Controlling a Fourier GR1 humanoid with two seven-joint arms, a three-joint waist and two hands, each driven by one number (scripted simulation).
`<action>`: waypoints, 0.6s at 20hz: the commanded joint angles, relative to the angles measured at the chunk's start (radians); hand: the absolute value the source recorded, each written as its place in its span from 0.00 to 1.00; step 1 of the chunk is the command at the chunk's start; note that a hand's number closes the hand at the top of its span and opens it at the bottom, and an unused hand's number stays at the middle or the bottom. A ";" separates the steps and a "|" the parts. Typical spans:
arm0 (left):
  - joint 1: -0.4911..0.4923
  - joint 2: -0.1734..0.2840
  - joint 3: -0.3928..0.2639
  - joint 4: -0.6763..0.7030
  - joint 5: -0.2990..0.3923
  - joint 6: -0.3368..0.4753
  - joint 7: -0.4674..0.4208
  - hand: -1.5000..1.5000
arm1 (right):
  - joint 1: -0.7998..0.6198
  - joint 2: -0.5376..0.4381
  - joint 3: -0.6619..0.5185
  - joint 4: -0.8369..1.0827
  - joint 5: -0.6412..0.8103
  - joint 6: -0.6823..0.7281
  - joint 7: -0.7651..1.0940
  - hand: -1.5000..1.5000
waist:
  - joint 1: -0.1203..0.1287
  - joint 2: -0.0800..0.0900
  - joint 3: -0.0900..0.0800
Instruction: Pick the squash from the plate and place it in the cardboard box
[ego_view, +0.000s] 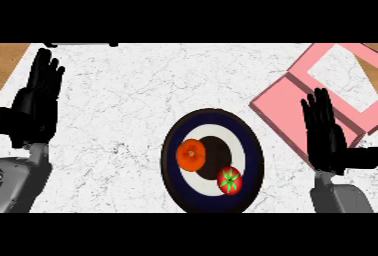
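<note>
Squash (193, 155) is sitting at nine o'clock on the plate (251, 150), a tomato (229, 180) at five o'clock. Both hands are holding nothing, fingers straight and together: right hand (325, 132) beside the pink box (295, 102), left hand (37, 100) resting far off. Reaching with the right, it should be approaching from above, clearing the tomato.

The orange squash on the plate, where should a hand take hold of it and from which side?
Grip the squash across its round body from above, since it lies low on the plate with the red fruit close at its lower right. The right hand, open beside the pink box, seems nearer.
</note>
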 joint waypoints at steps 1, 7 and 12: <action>-0.003 0.023 -0.037 -0.027 -0.036 -0.047 0.026 0.50 | -0.040 -0.038 0.022 -0.052 0.003 0.063 0.030 0.00 | 0.006 -0.014 -0.014; 0.007 0.076 -0.214 -0.019 -0.104 -0.232 -0.055 0.50 | -0.362 -0.362 0.205 -0.168 0.272 0.290 0.062 0.00 | 0.033 -0.017 -0.030; -0.016 0.063 -0.238 0.015 -0.125 -0.288 -0.114 0.50 | -0.449 -0.320 0.289 -0.066 0.326 0.409 -0.080 0.00 | 0.032 -0.002 -0.014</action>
